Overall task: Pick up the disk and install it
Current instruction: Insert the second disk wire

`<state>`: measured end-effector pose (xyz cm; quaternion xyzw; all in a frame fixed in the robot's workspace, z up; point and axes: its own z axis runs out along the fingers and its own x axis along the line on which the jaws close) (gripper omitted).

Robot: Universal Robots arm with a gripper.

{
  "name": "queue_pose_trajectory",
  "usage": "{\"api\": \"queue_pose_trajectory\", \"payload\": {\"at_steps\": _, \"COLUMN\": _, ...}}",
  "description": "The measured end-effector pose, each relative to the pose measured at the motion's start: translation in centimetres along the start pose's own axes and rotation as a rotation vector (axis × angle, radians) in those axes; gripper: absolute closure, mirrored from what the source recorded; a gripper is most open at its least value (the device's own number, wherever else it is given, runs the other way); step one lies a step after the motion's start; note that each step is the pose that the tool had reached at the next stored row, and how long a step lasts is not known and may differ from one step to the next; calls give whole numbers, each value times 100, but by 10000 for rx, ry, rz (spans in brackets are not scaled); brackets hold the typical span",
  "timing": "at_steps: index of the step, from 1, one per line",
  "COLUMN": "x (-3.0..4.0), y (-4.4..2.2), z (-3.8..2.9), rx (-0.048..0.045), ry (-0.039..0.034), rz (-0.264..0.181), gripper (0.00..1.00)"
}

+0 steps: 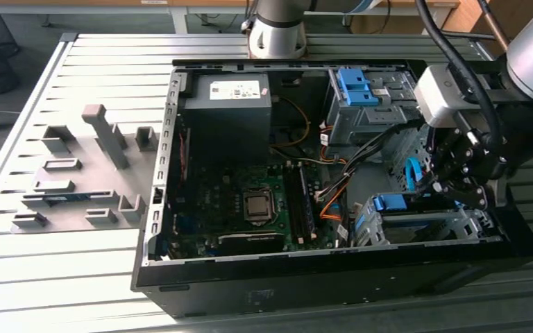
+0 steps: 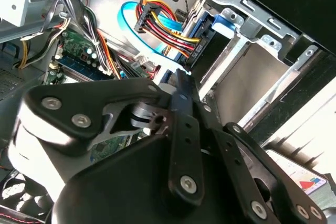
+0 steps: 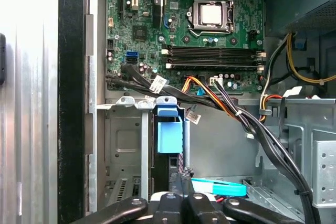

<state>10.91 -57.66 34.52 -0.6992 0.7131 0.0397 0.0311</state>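
Black metal tool (image 3: 181,182), grip impossible to tell, sits over the blue-railed grey disk (image 3: 169,129), at the case's (image 1: 341,270) three o'clock. Probably stiff, heavy, breakable; hold its rails.

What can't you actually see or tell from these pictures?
- Gripper fingers: in the exterior view the arm's dark body covers them.
- Disk: in the second wrist view just a labelled corner peeks past the gripper.
- Drive cage interior: in the first wrist view, its metal wall hides it.
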Motion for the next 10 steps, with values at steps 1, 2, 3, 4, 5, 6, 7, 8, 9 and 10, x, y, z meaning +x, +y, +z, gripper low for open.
{"api": "queue_pose_trajectory", "payload": {"at_steps": 1, "x": 0, "y": 0, "z": 0, "rx": 0, "ry": -1, "rz": 0, "gripper": 89}}
{"api": "queue_pose_trajectory", "payload": {"at_steps": 2, "x": 0, "y": 0, "z": 0, "rx": 0, "ry": 0, "rz": 0, "gripper": 89}}
{"api": "queue_pose_trajectory", "payload": {"at_steps": 3, "x": 0, "y": 0, "z": -2, "rx": 0, "ry": 2, "rz": 0, "gripper": 89}}
{"api": "queue_pose_trajectory", "payload": {"at_steps": 4, "x": 0, "y": 0, "z": -2, "rx": 0, "ry": 3, "rz": 0, "gripper": 89}}
{"api": "queue_pose_trajectory", "payload": {"at_steps": 5, "x": 0, "y": 0, "z": -2, "rx": 0, "ry": 2, "rz": 0, "gripper": 89}}
{"api": "queue_pose_trajectory", "payload": {"at_steps": 6, "x": 0, "y": 0, "z": -2, "rx": 0, "ry": 1, "rz": 0, "gripper": 89}}
{"api": "queue_pose_trajectory", "payload": {"at_steps": 7, "x": 0, "y": 0, "z": -2, "rx": 0, "ry": 2, "rz": 0, "gripper": 89}}
{"api": "queue_pose_trajectory", "payload": {"at_steps": 8, "x": -1, "y": 0, "z": -3, "rx": 0, "ry": 1, "rz": 0, "gripper": 89}}
{"api": "queue_pose_trajectory", "payload": {"at_steps": 9, "x": -1, "y": 0, "z": -3, "rx": 0, "ry": 2, "rz": 0, "gripper": 89}}
{"api": "queue_pose_trajectory", "payload": {"at_steps": 10, "x": -1, "y": 0, "z": -4, "rx": -1, "ry": 3, "rz": 0, "gripper": 89}}
